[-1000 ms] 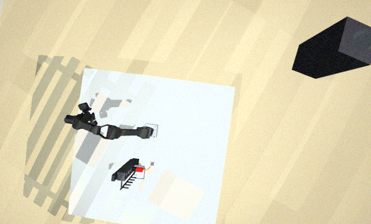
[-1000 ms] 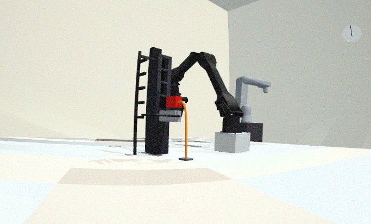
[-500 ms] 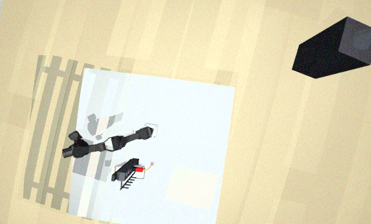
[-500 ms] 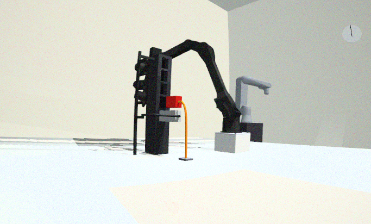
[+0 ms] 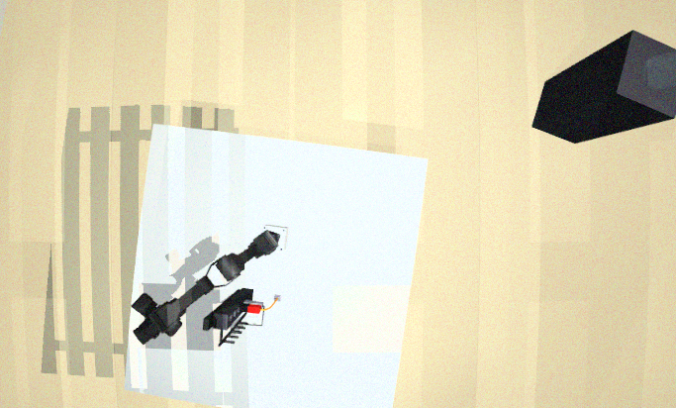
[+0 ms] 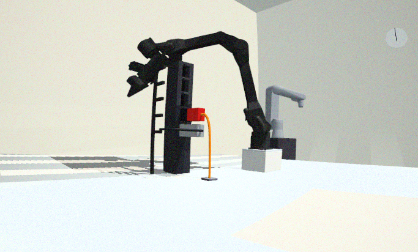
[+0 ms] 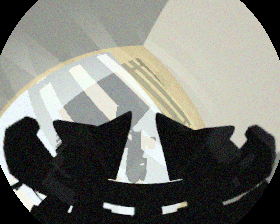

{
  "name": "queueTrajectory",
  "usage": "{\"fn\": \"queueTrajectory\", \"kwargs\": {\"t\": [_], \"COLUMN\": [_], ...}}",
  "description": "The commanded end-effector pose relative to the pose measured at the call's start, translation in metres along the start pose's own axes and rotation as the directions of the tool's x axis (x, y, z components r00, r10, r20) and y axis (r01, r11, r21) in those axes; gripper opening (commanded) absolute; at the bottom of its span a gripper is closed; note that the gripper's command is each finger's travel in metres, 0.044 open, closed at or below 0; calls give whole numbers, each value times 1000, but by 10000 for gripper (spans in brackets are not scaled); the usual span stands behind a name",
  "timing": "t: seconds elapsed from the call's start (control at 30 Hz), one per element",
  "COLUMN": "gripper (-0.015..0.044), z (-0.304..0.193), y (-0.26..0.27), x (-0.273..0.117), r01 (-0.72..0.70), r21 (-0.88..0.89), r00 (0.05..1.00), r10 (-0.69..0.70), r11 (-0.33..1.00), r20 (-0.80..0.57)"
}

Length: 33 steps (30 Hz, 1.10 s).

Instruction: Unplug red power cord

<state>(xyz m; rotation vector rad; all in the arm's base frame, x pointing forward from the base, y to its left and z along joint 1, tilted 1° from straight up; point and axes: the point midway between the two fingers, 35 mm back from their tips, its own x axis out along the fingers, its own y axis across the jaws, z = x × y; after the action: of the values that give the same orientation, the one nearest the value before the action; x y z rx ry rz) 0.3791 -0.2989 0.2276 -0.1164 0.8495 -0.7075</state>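
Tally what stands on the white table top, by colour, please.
Black: 3 (arm, power strip, rack)
Red: 1 (plug)
Orange: 1 (cord)
White: 1 (arm's base block)
Grey: 1 (block under the plug)
Total: 7

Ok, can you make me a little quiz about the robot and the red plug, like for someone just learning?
1. True or false: the red plug is sitting in the power strip.
2. The gripper is: A) pinching the plug, B) up near the strip's top, holding nothing, C) lying on the table.
3. Fill in: the cord hanging from the plug is coloured ____.
Key: 1 true; 2 B; 3 orange.
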Motion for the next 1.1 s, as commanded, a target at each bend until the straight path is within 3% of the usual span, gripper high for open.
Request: {"fn": "queueTrajectory", "kwargs": {"t": [0.0, 0.23, 0.5, 0.83, 1.07], "gripper": [160, 160, 160, 160, 160], "z": [30, 60, 56, 4, -80], "y": [54, 134, 222, 281, 310], "x": [-33, -94, -164, -201, -223], "r01": [-93, -234, -341, -344, -312], "r21": [-33, -114, -318, -668, -936], "r00": [987, 923, 830, 790, 760], "r10": [96, 258, 442, 587, 633], "r11": [995, 965, 885, 660, 163], "r20": [127, 285, 339, 174, -144]}}
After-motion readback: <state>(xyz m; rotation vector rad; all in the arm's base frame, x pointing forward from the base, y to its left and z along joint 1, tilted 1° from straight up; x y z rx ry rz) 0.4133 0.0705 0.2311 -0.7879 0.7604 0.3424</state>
